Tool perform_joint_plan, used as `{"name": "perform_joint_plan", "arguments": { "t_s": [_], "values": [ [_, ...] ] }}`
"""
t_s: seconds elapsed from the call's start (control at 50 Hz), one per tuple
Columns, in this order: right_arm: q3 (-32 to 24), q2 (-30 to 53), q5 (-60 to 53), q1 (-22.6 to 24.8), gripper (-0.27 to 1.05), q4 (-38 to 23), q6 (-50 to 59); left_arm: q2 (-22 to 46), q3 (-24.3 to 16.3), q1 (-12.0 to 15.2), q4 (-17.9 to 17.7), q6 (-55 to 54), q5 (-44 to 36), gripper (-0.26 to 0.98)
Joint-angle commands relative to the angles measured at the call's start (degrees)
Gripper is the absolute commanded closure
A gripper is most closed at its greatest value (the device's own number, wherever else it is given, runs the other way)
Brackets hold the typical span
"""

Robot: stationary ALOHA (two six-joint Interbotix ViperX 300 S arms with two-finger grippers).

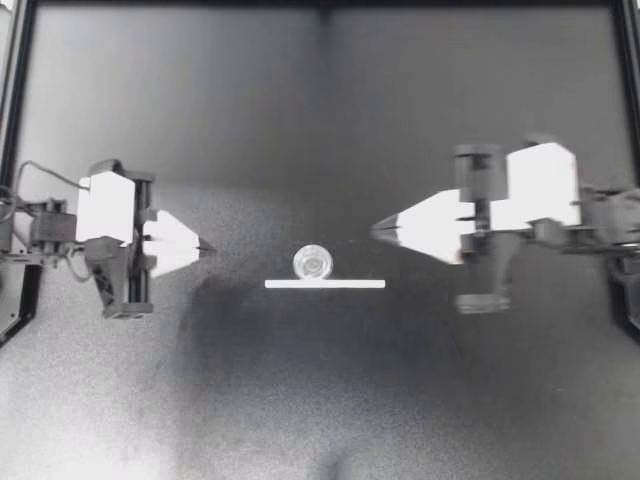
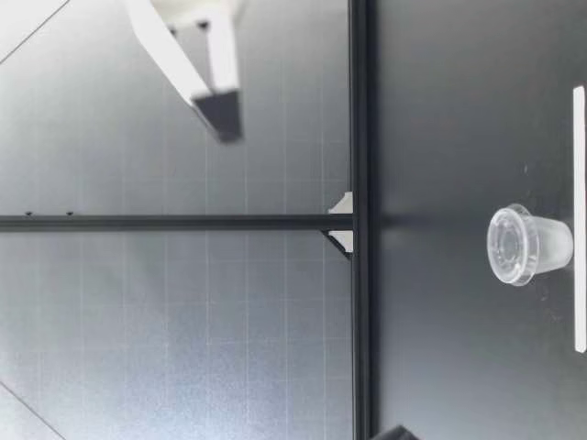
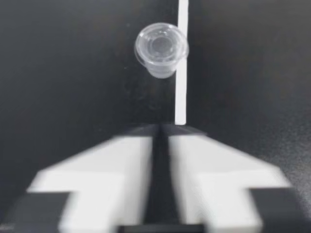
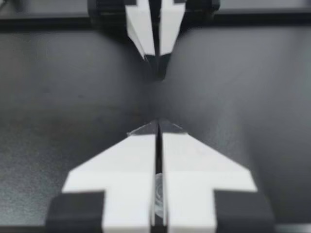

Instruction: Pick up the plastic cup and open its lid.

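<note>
Top view shows the plastic cup [image 1: 313, 263] alone on the table, lid [image 2: 510, 245] on, with my left gripper [image 1: 205, 247] at its 9 o'clock and my right gripper [image 1: 378, 229] at its 3 o'clock, the left slightly open and empty, the right closed on nothing, so every step is left.

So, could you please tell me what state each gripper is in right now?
Left gripper: slightly open, holding nothing.
Right gripper: closed, holding nothing.

The left gripper [image 1: 205, 247] and the right gripper [image 1: 377, 230] are stretched in from their own sides and pointed tip to tip, well apart. The left fingers are slightly apart and the right ones pressed together, nothing pinched between. From the right wrist, the left one is seen dead ahead.
</note>
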Motion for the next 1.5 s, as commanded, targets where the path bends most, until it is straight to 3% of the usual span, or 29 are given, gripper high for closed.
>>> {"name": "perform_joint_plan", "arguments": {
  "t_s": [0.0, 0.1, 0.4, 0.66, 1.48],
  "values": [
    [-2.9, 2.11, 0.35, -0.7, 0.95, 0.0, -0.09, 0.7, -1.76, 0.18, 0.09, -0.35, -0.53, 0.26],
    [-5.1, 4.92, 1.93, -0.79, 0.95, 0.0, 0.0, 3.52, -2.99, 0.18, 0.09, -0.53, -1.32, 0.08],
    [-10.99, 11.78, 10.02, -0.79, 0.95, 0.0, 0.0, 17.58, -8.35, 0.09, 0.26, 0.26, -8.61, 0.1],
    [-14.85, 16.52, 15.91, -0.79, 0.95, -0.09, -0.09, 25.4, -13.1, 0.18, 0.88, 0.35, -11.07, 0.1],
    [-17.14, 22.94, 19.51, -0.79, 0.95, -0.18, 0.0, 32.87, -18.54, 0.18, 0.88, 1.41, -15.03, 0.11]
  ]
}}
